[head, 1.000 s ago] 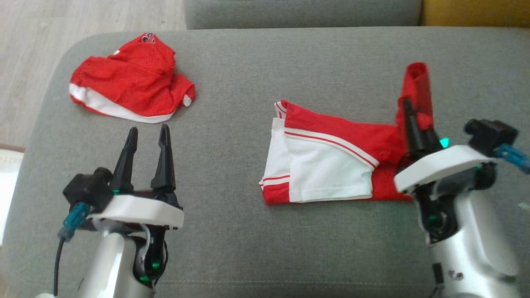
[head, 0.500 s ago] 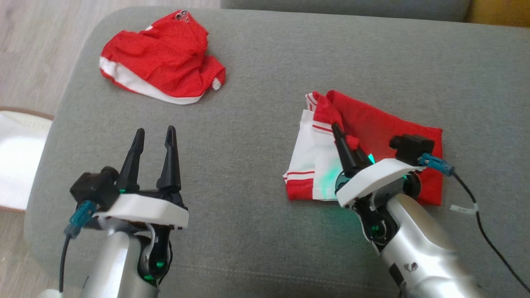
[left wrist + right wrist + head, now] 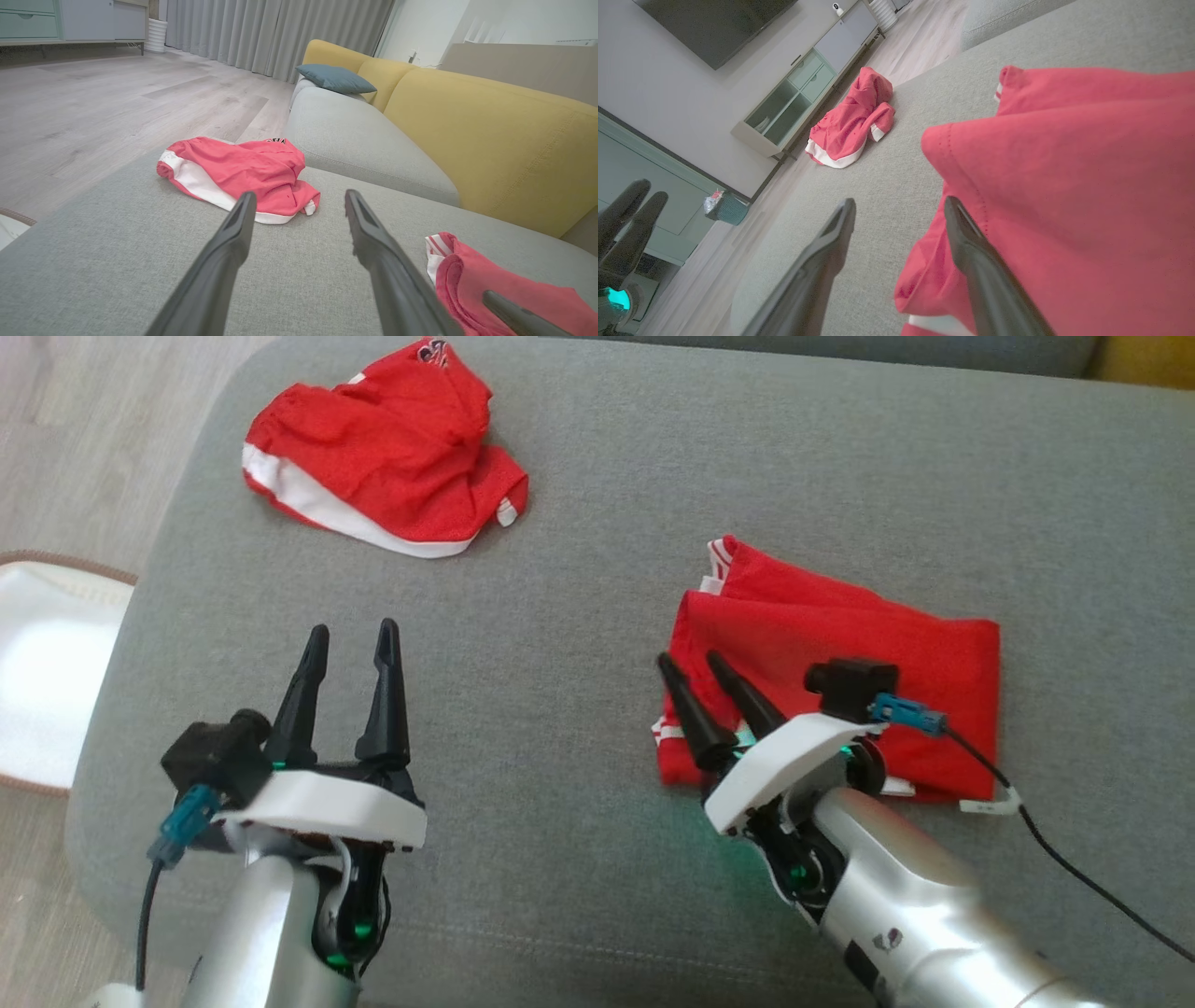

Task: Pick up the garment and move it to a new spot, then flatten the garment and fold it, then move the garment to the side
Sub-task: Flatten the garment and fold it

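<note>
**Folded red garment is down on the cushion, just the slide to the side left?**

The folded red garment (image 3: 868,644) lies flat on the right half of the grey sofa cushion (image 3: 579,569), as a tidy rectangle. Its long axis runs across the robot's front, left to right, dipping a little toward the robot at the right end. The white striped trim (image 3: 714,560) pokes out at the far-left corner, so that end points to the robot's left.

My guess on handling: it's light, thin and totally floppy, with stacked layers that will slide over each other if only the top one gets pinched. I'd take it at the short ends, or at the two near corners, and bite through every layer. Dragging from one corner would probably undo the fold.

The right gripper (image 3: 693,663) sits low at the garment's left edge with its fingers spread and nothing between them. In its wrist view one finger lies over the red fabric and the gap shows bare cushion. The left gripper (image 3: 353,630) hovers over the left half of the cushion, fingers wide and empty, well apart from the garment.

A crumpled red garment (image 3: 383,476) with a white band sits near the far-left corner, well clear.
</note>
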`<state>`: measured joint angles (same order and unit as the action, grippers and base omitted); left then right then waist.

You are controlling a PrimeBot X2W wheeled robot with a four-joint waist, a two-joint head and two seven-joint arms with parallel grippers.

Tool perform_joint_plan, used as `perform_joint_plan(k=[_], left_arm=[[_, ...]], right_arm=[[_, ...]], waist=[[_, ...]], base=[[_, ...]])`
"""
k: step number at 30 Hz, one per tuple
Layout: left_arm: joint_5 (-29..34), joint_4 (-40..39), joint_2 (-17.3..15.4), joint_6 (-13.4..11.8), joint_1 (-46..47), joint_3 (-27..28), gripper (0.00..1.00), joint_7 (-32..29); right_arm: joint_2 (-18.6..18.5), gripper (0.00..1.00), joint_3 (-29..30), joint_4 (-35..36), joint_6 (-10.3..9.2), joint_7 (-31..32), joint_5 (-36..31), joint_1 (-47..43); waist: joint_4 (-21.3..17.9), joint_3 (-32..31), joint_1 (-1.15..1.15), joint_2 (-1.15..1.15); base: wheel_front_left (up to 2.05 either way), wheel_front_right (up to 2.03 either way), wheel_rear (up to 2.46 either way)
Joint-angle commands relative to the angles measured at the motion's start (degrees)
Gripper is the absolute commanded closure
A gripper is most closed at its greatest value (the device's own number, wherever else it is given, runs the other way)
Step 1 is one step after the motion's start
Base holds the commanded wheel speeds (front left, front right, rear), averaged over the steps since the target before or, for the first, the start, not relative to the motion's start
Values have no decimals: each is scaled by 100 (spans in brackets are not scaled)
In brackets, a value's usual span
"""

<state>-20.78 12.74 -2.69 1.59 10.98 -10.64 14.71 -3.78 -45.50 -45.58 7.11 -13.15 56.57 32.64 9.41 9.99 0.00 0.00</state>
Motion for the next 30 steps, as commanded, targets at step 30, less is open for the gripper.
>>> perform_joint_plan(k=[30], left_arm=[[211, -891, -20, -41, -353, 408, 0, 29]], right_arm=[[87, 0, 3995, 2877, 37, -185, -5475, -1708]], waist=[[-1027, -421, 0, 0]], base=[[0, 0, 0]])
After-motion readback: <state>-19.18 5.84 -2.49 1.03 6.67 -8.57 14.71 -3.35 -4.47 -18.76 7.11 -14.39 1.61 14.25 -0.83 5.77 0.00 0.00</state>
